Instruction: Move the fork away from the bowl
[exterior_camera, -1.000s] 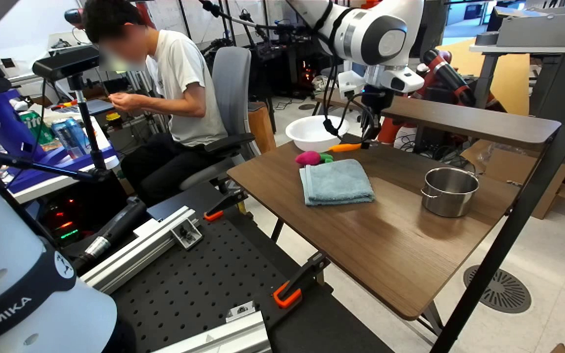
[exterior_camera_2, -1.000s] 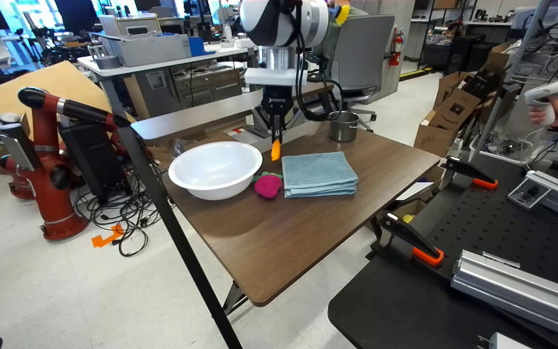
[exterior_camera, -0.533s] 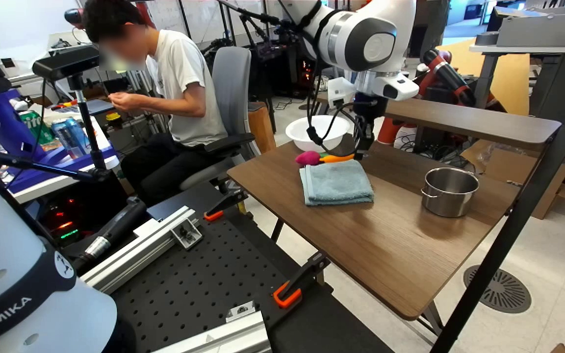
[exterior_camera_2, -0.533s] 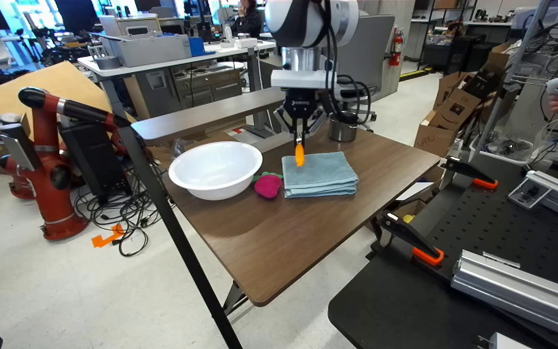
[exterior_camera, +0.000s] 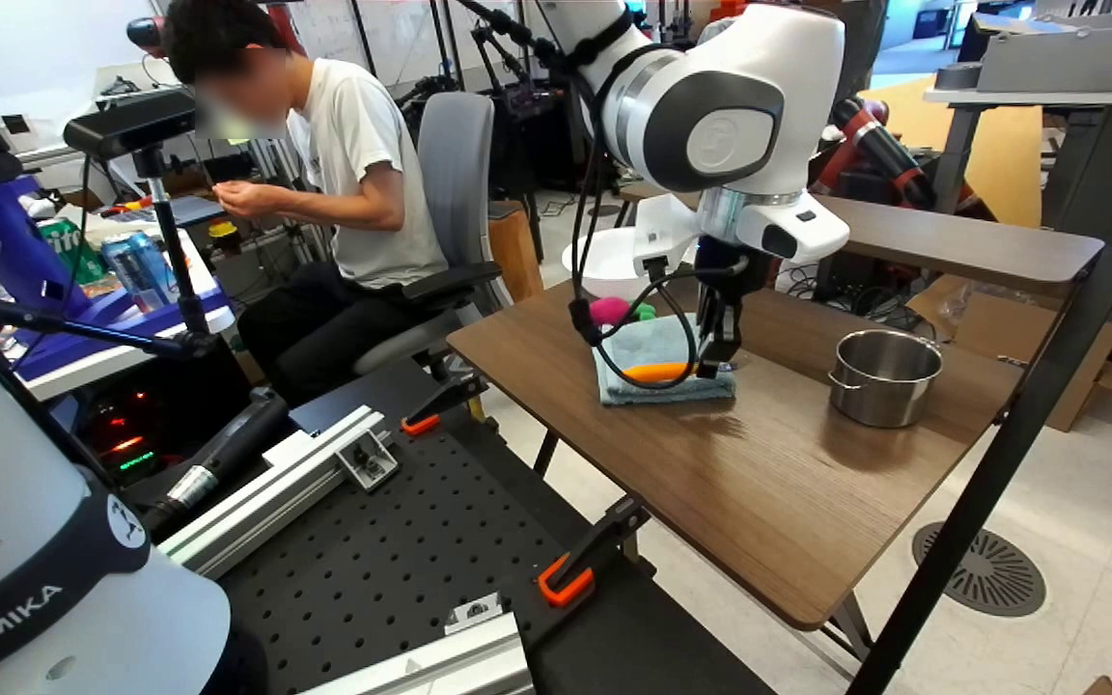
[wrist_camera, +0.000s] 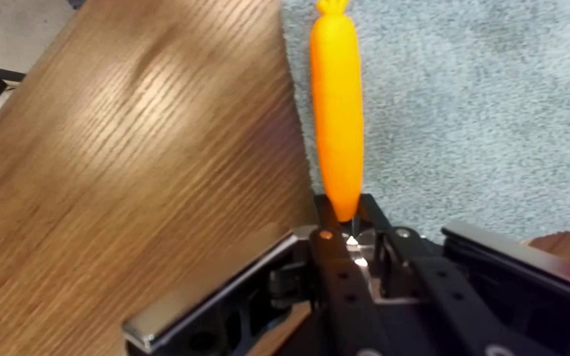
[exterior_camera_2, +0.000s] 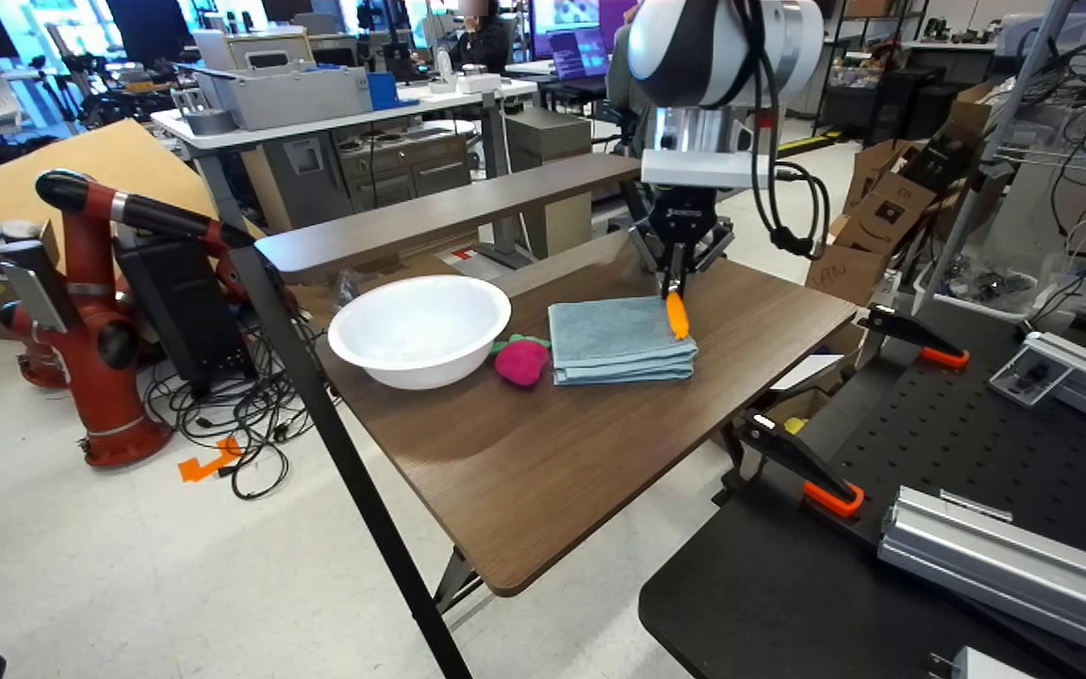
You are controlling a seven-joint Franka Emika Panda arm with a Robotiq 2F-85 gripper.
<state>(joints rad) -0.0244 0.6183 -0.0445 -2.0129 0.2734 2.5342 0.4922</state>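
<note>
I've got the fork (wrist_camera: pixel 338 113): my end effector (wrist_camera: pixel 348 210) is pinched narrow on it, approx. where the orange handle meets the metal, handle sticking out ahead of me. Tines I can't make out. In an exterior view the fork's over the right part of the towel (exterior_camera_2: pixel 604 341); can't tell if it's touching or just above. Bowl (exterior_camera_2: pixel 419 370) is on the left of the counter (exterior_camera_2: pixel 543 462) there, w/ a pink toy (exterior_camera_2: pixel 521 362) btwn it & the towel, so fork & bowl are well apart. Pot (exterior_camera: pixel 879 401) stands right of the towel in an exterior view.

Progress, my est.: grasp done, "away from bowl" done. Prob. 2 steps left: set fork down, then let go & back off. No target spot given, so the towel or counter nr it shd do.
</note>
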